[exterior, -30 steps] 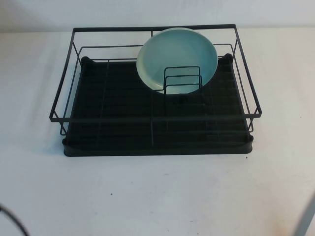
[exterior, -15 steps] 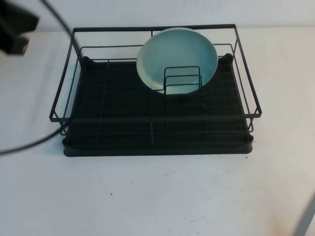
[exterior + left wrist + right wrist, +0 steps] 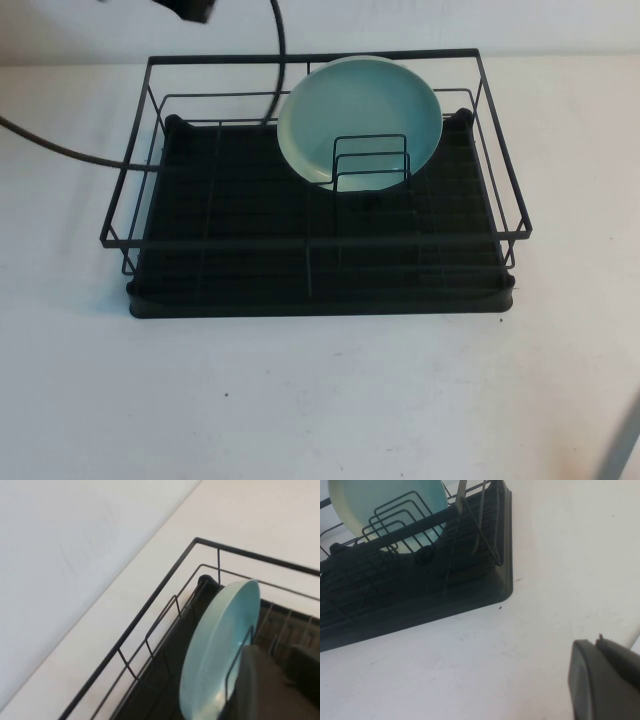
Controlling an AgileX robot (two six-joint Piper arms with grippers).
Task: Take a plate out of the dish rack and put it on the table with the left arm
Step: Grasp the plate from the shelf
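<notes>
Left gripper point(image 3: 272, 682) hovers well above the dish rack point(image 3: 315, 290), near the rack's far rail; only dark finger shapes show at the edge of the left wrist view, and whether they are spread or closed cannot be told. From that camera the plate point(image 3: 220, 645) appears edge-on, a thin pale green disc standing nearly upright inside the rack point(image 3: 150, 630), something the high view does not reveal. From above, the plate shows its round face, leaning against the small wire divider point(image 3: 370, 160) in the rack's far half, toward its right side. Right gripper point(image 3: 605, 680) sits low over bare table point(image 3: 470, 670) off the rack's near right corner, apart from the rack point(image 3: 420, 590); just one dark finger is visible, but the gripper is closed. White tabletop point(image 3: 320, 400), lightly specked, surrounds the rack on all sides, and a pale wall point(image 3: 60, 555) rises beyond the rack's far edge. Of the left arm point(image 3: 190, 8), the high view catches only a dark piece past the rack's far left corner, with a black cable point(image 3: 276, 60) looping down across the rack's far rail.
</notes>
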